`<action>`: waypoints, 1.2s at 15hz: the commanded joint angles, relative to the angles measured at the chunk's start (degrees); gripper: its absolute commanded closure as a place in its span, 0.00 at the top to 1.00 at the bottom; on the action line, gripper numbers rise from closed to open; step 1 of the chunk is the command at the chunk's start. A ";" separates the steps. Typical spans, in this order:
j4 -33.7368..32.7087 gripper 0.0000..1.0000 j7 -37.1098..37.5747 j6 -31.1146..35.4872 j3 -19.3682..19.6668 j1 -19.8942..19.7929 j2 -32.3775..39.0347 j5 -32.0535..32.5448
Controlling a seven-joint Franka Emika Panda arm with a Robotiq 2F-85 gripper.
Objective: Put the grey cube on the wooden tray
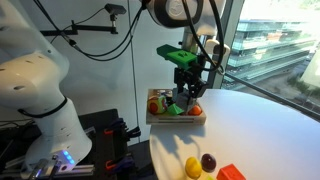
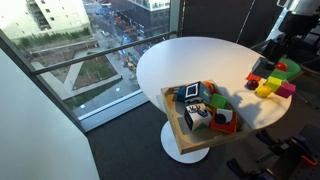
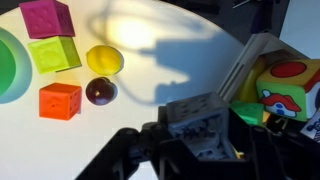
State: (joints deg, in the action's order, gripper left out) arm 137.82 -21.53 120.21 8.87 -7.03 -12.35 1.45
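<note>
In the wrist view my gripper (image 3: 200, 140) is shut on the grey cube (image 3: 190, 115), a small plain grey block held between the black fingers. The wooden tray (image 3: 238, 68) lies just to the right of the cube, its light rim beside the fingers. Colourful toys lie inside it. In an exterior view my gripper (image 1: 185, 92) hangs high up beside the wooden tray (image 1: 176, 121) on the white round table. The tray (image 2: 175, 128) also shows in the other exterior view, at the table's near edge.
On the table left of the cube lie a yellow ball (image 3: 104, 58), a dark ball (image 3: 100, 91), an orange-red block (image 3: 60, 100), a yellow-green block (image 3: 55, 53) and a magenta block (image 3: 47, 17). A red and white toy (image 3: 285, 85) sits in the tray.
</note>
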 commanded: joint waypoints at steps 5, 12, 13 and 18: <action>0.16 0.57 0.10 -0.29 0.36 0.38 -0.38 0.10; 0.41 0.32 0.32 0.06 -0.65 1.28 -1.12 0.36; 0.45 0.32 0.50 0.07 -1.05 1.62 -1.20 0.42; 0.77 0.32 1.10 0.90 -3.49 4.10 -1.13 0.22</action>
State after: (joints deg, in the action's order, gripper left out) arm 138.08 -21.54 120.30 6.45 -4.35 -12.59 1.47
